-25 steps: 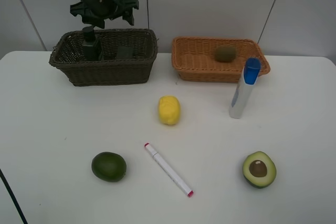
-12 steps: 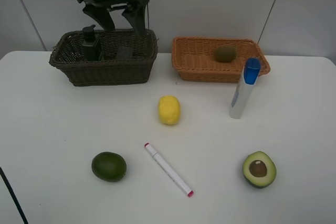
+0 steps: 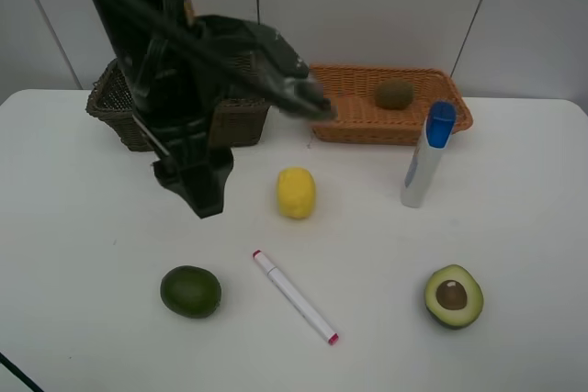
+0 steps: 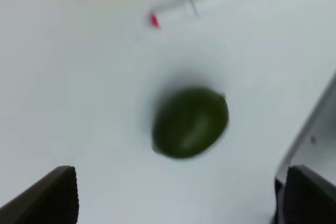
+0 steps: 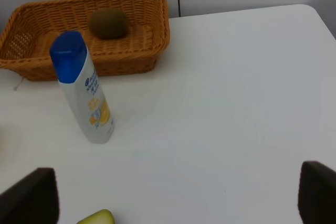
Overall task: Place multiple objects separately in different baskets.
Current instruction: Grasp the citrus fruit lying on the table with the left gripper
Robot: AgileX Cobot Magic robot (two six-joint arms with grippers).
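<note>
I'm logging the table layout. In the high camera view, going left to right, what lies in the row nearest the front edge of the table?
whole avocado → marker → halved avocado

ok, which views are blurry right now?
Left wrist: whole frame soft, avocado and marker smeared. Exterior high: only the left arm is blurred; lemon sharp. Right wrist: crisp, tube and basket weave clear, no glare.
</note>
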